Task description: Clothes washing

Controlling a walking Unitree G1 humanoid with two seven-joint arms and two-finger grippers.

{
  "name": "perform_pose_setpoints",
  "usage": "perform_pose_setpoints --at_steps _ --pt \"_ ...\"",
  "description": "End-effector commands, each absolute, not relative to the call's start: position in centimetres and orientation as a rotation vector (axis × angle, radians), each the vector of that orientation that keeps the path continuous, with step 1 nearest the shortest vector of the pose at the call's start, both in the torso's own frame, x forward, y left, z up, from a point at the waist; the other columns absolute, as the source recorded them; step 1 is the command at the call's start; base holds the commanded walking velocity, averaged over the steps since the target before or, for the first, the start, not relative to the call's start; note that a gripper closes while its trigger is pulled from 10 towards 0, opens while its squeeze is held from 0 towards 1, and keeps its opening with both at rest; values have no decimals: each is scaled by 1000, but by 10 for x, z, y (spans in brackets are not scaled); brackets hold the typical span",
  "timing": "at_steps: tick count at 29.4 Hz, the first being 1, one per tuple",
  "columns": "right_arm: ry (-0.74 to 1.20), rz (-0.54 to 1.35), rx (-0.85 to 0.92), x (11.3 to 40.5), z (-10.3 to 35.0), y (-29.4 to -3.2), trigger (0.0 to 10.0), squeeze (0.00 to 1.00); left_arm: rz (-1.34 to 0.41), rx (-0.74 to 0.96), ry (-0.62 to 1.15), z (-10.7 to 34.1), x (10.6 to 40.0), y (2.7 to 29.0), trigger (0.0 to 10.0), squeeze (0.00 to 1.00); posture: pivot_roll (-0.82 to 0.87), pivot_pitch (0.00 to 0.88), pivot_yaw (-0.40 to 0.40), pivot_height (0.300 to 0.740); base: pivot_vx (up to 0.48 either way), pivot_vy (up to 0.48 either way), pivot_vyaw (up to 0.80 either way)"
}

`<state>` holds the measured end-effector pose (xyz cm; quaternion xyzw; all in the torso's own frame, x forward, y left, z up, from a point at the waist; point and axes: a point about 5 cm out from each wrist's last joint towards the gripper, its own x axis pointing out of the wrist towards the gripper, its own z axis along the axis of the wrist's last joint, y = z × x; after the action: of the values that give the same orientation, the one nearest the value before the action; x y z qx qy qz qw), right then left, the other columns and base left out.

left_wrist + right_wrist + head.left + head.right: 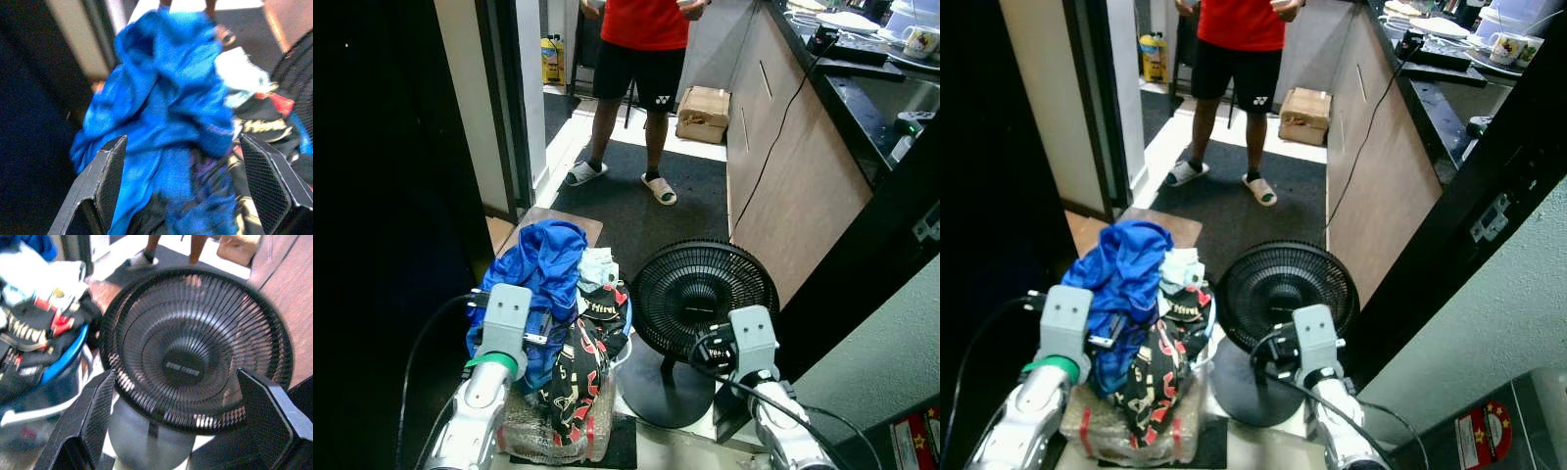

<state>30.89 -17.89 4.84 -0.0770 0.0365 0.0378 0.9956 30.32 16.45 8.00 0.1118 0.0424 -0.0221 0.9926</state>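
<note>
Between the open left jaws lay a bright blue garment (166, 103); beside it a black cloth (579, 377) patterned red and cream. Between the right jaws, a black fan (195, 350).

My head views look sharp, daylight pouring in from the far doorway, but the left side is basically black. Both wrist views are soft and smeared, colours blown out a bit.

Right gripper (188, 423): 2 black fingers spread wide.
Fan (195, 350): black, round grille, between the fingers.
Clothes (36, 318): heaped beside the fan.
Person's feet (142, 257): beyond.
</note>
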Motion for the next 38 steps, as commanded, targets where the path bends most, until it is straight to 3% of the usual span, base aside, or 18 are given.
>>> perform_pose_setpoints --at_steps 1,10,20,30,35,36,38 --pt "17 29 -138 315 61 -187 10000 0 -116 284 32 85 306 151 10000 0 50 57 -34 740 0 0 0" --pt "-25 -3 -138 327 76 -189 10000 0 -158 337 36 87 321 135 10000 0 32 84 -16 740 0 0 0" --pt "-59 36 -128 335 87 -173 10000 0 -91 328 219 64 331 161 10000 0 24 134 -14 740 0 0 0" --pt "-37 24 -160 330 83 -188 10000 0 -137 353 315 41 318 168 10000 0 6 203 -17 740 0 0 0" --pt "-27 16 -174 327 81 -194 10000 0 -147 326 233 61 332 155 10000 0 7 229 -16 740 0 0 0" --pt "-26 22 -177 328 81 -192 10000 0 -139 320 170 85 350 146 10000 0 11 239 -15 740 0 0 0" --pt "-24 25 -177 329 81 -191 10000 0 -133 326 148 95 358 142 10000 0 11 239 -15 740 0 0 0"
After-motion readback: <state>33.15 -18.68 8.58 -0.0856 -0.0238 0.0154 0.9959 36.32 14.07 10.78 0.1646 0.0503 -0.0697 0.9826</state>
